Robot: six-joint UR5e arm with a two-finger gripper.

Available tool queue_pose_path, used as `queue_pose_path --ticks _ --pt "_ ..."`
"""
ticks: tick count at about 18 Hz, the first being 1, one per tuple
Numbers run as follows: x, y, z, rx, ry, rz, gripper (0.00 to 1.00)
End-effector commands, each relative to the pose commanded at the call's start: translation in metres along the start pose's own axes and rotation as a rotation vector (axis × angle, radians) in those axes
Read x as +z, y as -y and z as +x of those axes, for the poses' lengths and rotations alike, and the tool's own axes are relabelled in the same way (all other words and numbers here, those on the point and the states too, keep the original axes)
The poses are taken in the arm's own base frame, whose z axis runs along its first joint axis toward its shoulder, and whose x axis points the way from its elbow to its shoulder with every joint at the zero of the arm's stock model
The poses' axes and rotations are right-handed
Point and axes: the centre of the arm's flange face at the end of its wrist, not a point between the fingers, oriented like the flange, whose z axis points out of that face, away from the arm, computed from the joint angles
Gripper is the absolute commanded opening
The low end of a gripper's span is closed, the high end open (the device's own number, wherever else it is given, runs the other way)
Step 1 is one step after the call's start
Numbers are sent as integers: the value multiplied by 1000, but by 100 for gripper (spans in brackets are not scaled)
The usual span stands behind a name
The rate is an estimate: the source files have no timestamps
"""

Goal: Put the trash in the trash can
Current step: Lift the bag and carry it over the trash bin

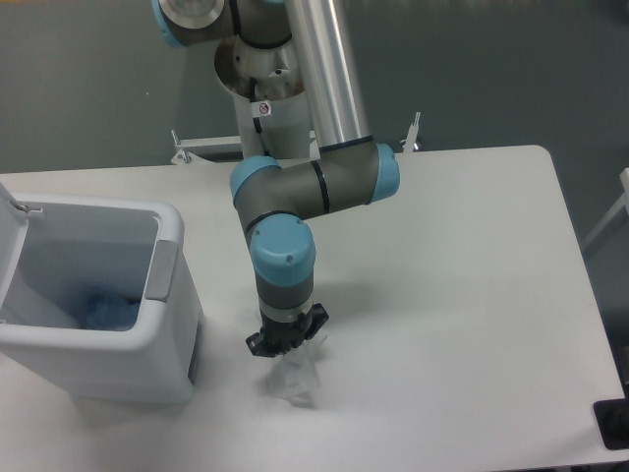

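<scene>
One black two-finger gripper (285,351) is clamped on the top of a crinkled clear-white plastic bag (295,379), which hangs just right of the white boxy plastic trash can (167,344); a bluish crushed bottle (106,310) lies inside the open can

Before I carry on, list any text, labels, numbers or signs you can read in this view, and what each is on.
No text in this view is legible.
Round red-and-white sticker on the robot's base column: a sign, too small to read.
Plastic bag hanging from the gripper: no readable print; crumpled and blurred.
Trash can: no markings visible.
Bluish item inside the trash can: no print can be made out.
</scene>
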Motion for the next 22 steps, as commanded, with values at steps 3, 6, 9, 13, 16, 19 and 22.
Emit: queue_pose_path --ticks 3,6,9,13,16,19,22 --pt "-57 23 -16 -26 -14 106 0" --pt "-129 55 -39 -65 -41 242 1" --pt "-207 79 -55 -82 -90 378 1" --pt "-307 55 -46 -41 -245 509 1" --pt "-368 20 -23 25 -404 564 1" --pt "-382 -4 10 111 -508 557 1" --pt "-375 -26 46 260 -528 549 1"
